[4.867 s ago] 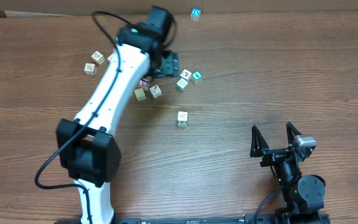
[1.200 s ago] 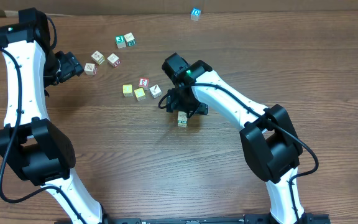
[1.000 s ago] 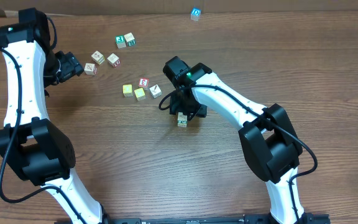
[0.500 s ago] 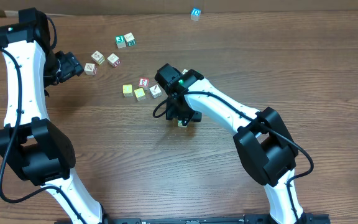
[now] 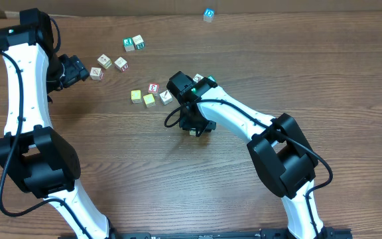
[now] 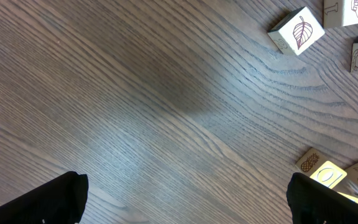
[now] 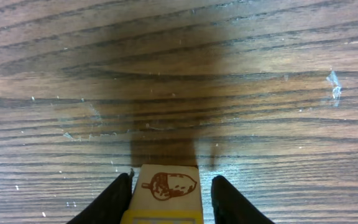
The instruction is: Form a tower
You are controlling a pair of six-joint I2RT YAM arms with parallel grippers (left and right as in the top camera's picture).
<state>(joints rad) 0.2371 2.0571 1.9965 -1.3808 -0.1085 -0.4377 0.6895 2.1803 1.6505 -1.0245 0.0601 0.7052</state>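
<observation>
Near the middle of the wooden worktop [image 5: 257, 73] the right claw [image 5: 193, 127] is down over the tower [image 7: 165, 186], and from above the arm's black wrist covers nearly all of it. The right wrist camera gives the better look: a pale cube face printed with a brown acorn, a yellow-edged face just below it at the bottom of the view, and a black finger [image 7: 115, 200] close in at 9 o'clock with its partner at 3 o'clock. The 9 o'clock finger seems to touch the cube; on the other side a thin strip of shadow shows, so I cannot tell whether the claw is pinching the tower or only bracketing it. How many cubes the tower has is hidden in both views. The left claw [image 5: 78, 68] hangs well apart, out toward 10 o'clock on the worktop, spread wide over bare wood grain. Three loose cubes [image 5: 105, 61] lie just beside it at 3 o'clock, one of them the leaf cube [image 6: 297, 31] in its own camera. A short cluster of four cubes [image 5: 150, 99] sits near the tower at 10 o'clock, a pair of cubes [image 5: 134, 43] lies farther out that way, and a lone blue cube [image 5: 208, 14] rests at 12 o'clock by the far edge.
</observation>
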